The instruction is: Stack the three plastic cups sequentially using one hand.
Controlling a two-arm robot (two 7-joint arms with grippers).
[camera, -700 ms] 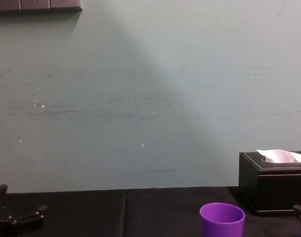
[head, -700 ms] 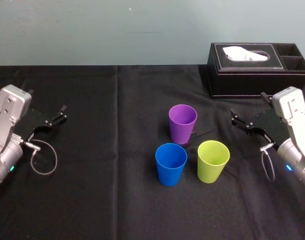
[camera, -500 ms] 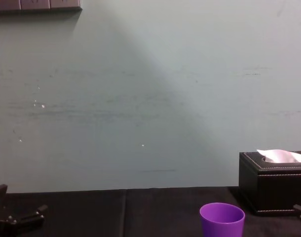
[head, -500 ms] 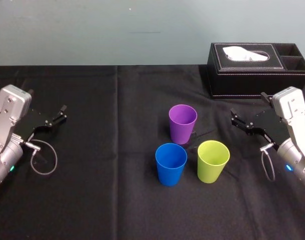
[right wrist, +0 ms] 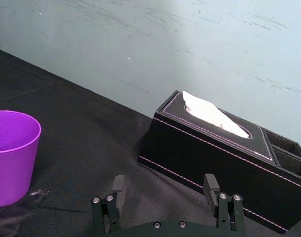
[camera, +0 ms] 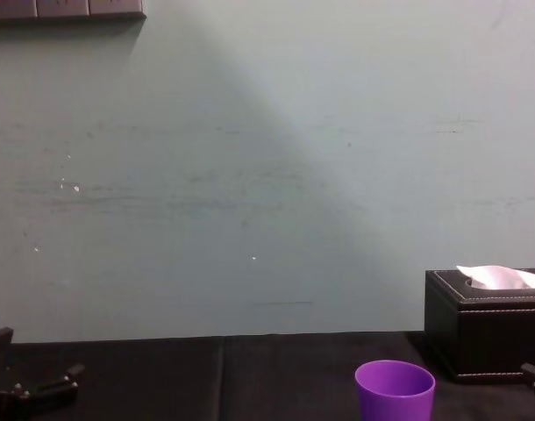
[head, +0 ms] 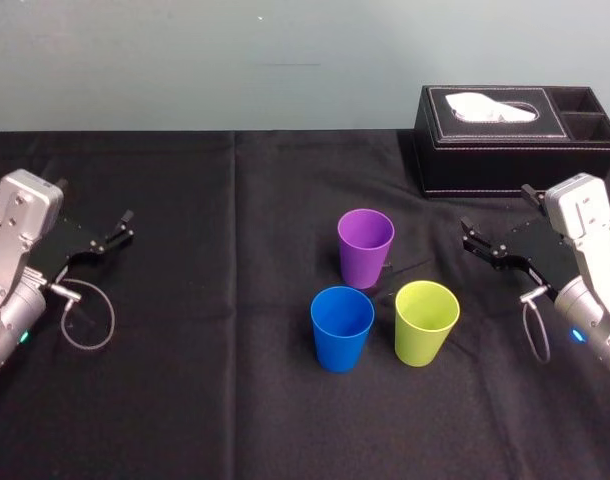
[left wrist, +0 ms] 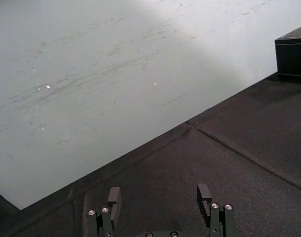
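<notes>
Here, three small tapered cups of smooth, plain plastic stand upright and mouth-up on a table draped in matte black cloth (head: 235, 400), around its middle and a little toward the right edge. The purple plastic cup (head: 366, 245) stands farthest toward the far edge. The blue plastic cup (head: 342, 327) and the lime green plastic cup (head: 426, 321) sit side by side closer to the near edge, blue on the left, with a clear gap between them. None is nested in another.

The right gripper (right wrist: 164, 180), black with flat fingers on a silver wrist, hovers near the right edge, level with the purple cup and apart from all three; its fingers are spread wide and hold nothing. The left gripper (left wrist: 159, 190) is parked near the left edge, well apart from the cups, equally wide open and empty-handed.

A black stitched leather-look tissue box (head: 515, 140) with a white tissue poking out sits at the far right corner.
</notes>
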